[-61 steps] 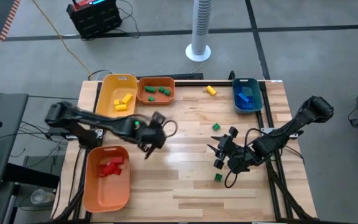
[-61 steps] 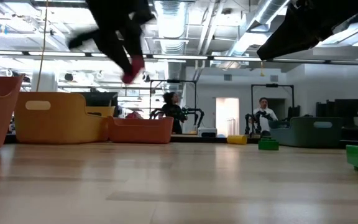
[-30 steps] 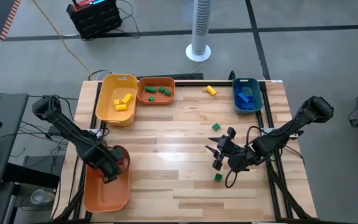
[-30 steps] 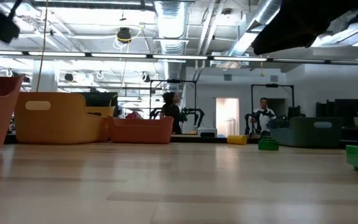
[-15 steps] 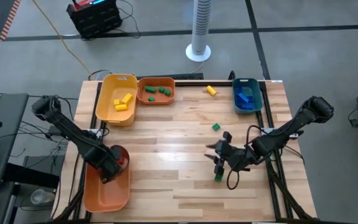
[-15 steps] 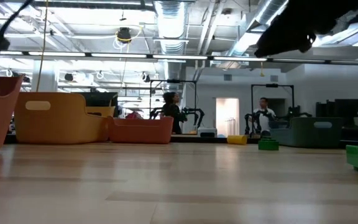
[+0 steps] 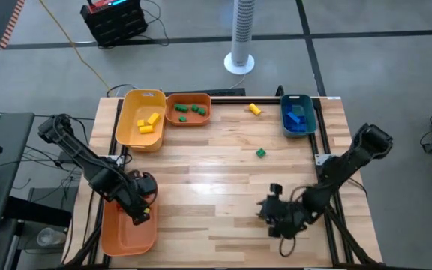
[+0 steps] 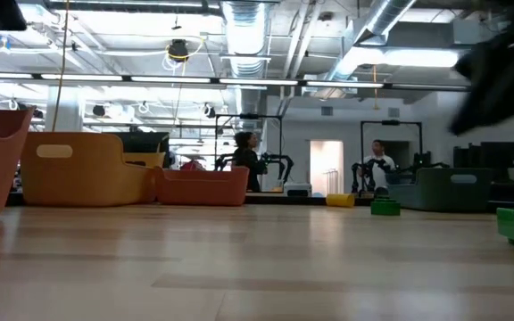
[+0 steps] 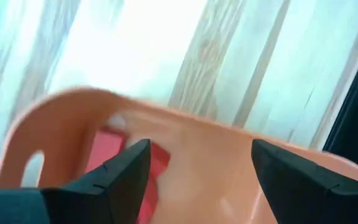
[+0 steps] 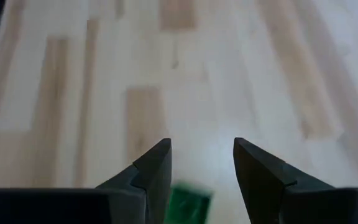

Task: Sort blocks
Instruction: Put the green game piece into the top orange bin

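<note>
Four bins on a wooden table (image 7: 216, 169); fan stand (image 7: 240, 45) behind.

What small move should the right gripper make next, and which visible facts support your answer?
Probably lower a little and close on the green block. In the right wrist view it lies between the open fingers of the right gripper, not yet pinched. The left gripper hangs open over the orange bin of red blocks.
</note>
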`<state>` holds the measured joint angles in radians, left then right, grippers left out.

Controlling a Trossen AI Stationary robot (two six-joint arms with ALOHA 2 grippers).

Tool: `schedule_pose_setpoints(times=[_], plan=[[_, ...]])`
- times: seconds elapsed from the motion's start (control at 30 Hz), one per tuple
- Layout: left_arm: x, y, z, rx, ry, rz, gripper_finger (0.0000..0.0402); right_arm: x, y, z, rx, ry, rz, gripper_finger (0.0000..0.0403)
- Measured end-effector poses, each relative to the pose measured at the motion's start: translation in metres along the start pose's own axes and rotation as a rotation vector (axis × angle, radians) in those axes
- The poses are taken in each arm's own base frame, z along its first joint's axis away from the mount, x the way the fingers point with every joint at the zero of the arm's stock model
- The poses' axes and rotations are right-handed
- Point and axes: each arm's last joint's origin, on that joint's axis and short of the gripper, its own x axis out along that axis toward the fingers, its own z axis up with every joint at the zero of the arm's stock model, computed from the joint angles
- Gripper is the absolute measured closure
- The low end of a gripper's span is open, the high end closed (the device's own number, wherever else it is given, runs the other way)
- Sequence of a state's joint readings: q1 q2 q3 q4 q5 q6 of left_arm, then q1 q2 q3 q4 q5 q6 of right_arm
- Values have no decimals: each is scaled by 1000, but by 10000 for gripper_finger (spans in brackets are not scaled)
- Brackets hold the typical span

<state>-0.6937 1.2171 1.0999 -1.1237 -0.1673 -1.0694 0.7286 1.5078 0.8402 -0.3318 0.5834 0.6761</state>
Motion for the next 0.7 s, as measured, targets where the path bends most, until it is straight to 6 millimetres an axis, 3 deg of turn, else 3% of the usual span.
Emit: schedule_pose_setpoints(times=[0.27, 0.43, 0.7], plan=[[1, 5, 10, -1, -69, 39, 132, -15, 6, -16, 72, 147, -18, 182], [3, 13, 22, -35, -144, 102, 132, -5, 8, -20, 111, 160, -40, 143], [4, 20, 31, -36, -135, 115, 132, 15, 20, -29, 122, 203, -97, 137]])
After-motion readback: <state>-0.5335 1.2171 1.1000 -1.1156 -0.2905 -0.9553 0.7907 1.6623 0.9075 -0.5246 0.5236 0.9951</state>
